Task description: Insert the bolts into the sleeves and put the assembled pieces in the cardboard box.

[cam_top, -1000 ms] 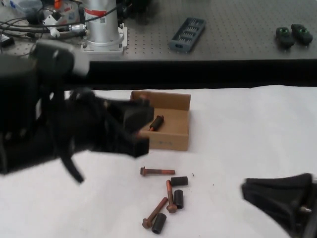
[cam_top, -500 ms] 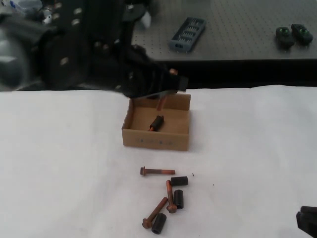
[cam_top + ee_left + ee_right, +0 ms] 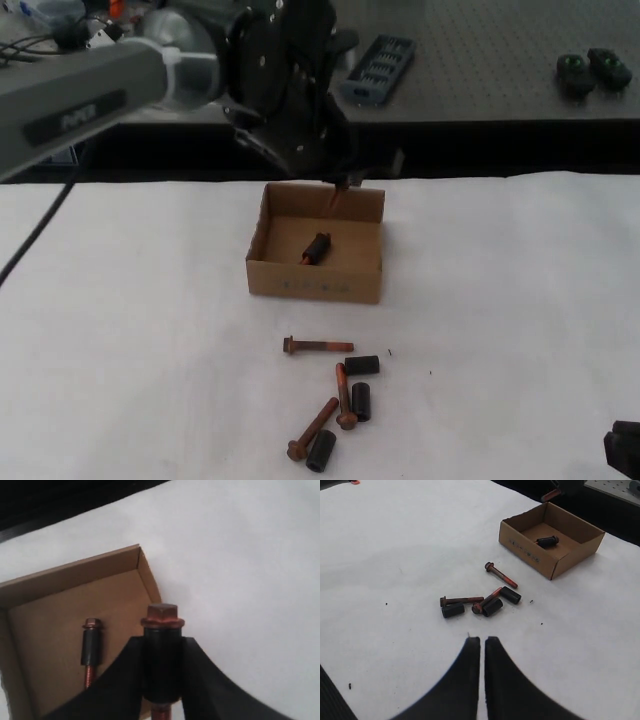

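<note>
My left gripper (image 3: 161, 645) is shut on a black sleeve with a copper bolt through it (image 3: 161, 660). In the high view that arm hangs over the far wall of the cardboard box (image 3: 315, 283), and the bolt's tip (image 3: 338, 197) points down at the box's far edge. One assembled piece (image 3: 316, 247) lies inside the box (image 3: 75, 572). Three loose bolts (image 3: 318, 346) and three loose black sleeves (image 3: 362, 365) lie on the white cloth in front of the box. My right gripper (image 3: 482, 641) is shut with nothing in it, low over the cloth, short of the loose parts (image 3: 491, 607).
A white cloth covers the bench. Behind it runs a dark strip, then a perforated table with a blue-grey rack (image 3: 379, 66), two black parts (image 3: 593, 70) and a metal post base (image 3: 208, 60). A corner of the right arm (image 3: 622, 445) shows at the near right.
The left arm has swung from the near left up and back to above the box's far wall, carrying the assembled piece. The right arm has drawn back toward the near right corner.
</note>
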